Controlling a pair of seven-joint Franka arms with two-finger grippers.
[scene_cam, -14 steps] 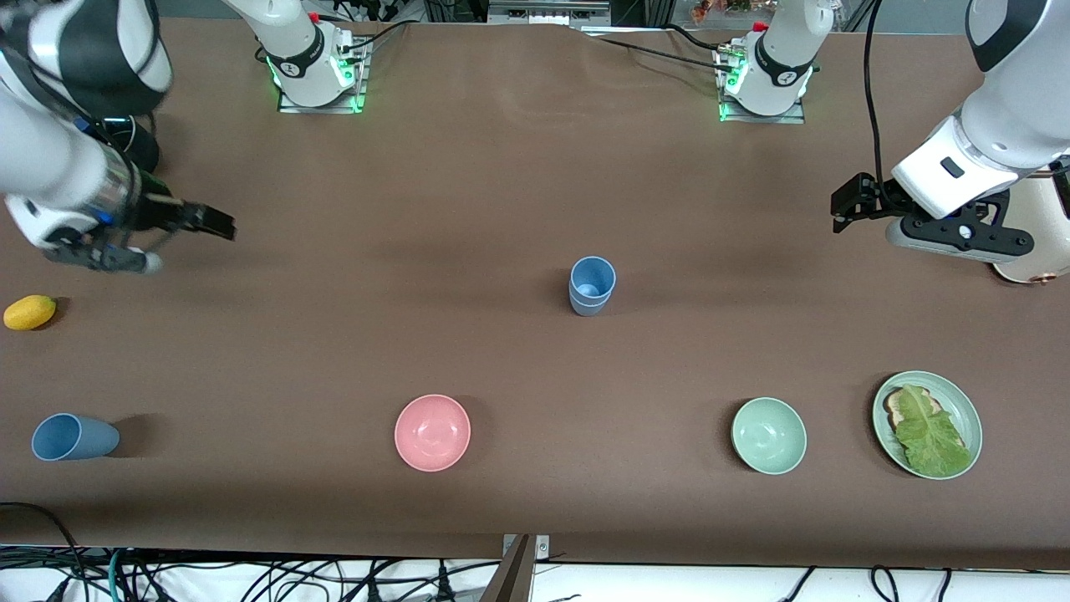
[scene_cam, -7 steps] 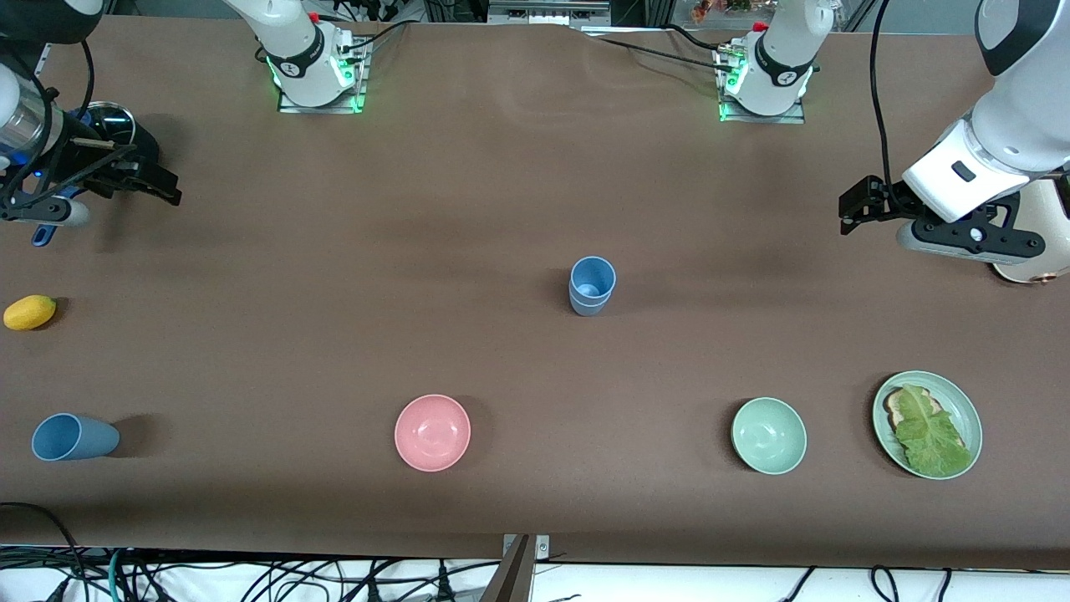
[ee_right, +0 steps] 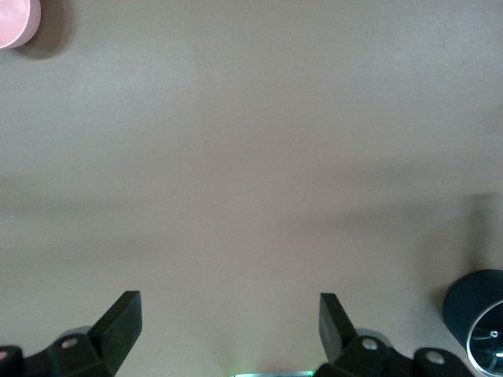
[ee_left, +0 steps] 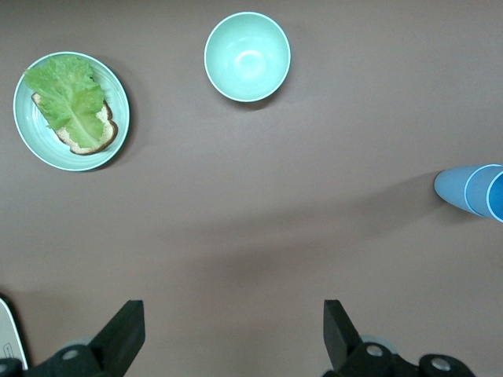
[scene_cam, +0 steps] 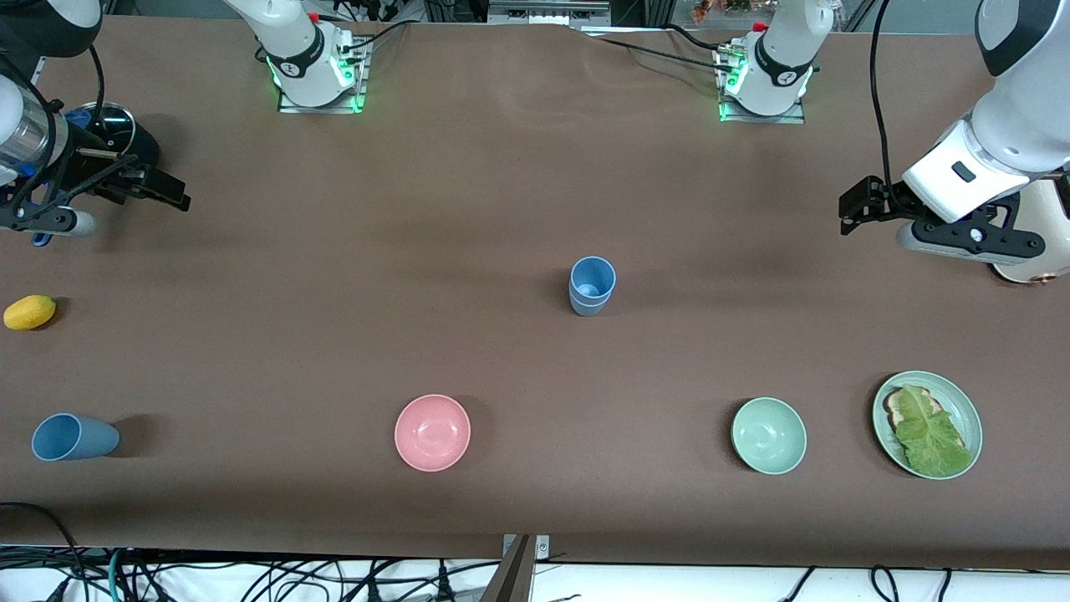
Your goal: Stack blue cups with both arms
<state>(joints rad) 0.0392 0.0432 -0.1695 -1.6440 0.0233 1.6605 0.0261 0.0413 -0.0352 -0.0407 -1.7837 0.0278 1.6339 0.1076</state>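
Observation:
Two blue cups [scene_cam: 593,286] stand nested in one upright stack at the table's middle. The stack also shows at the edge of the left wrist view [ee_left: 471,190]. A third blue cup [scene_cam: 73,437] stands upright close to the front camera at the right arm's end. My right gripper [scene_cam: 170,192] is open and empty, up over the table at the right arm's end; it is open over bare cloth in its own view [ee_right: 228,326]. My left gripper [scene_cam: 851,209] is open and empty over the left arm's end, and open in its own view [ee_left: 232,334].
A pink bowl [scene_cam: 432,432], a mint-green bowl [scene_cam: 768,436] and a green plate [scene_cam: 961,410] with toast and lettuce lie near the front camera. A yellow fruit [scene_cam: 29,312] and a black pot [scene_cam: 117,134] sit at the right arm's end. A cream appliance [scene_cam: 1032,251] stands under the left arm.
My right gripper has pulled back toward the right arm's end of the table, then shifted slightly. My left gripper has drawn a little toward its own end. The cups have not moved.

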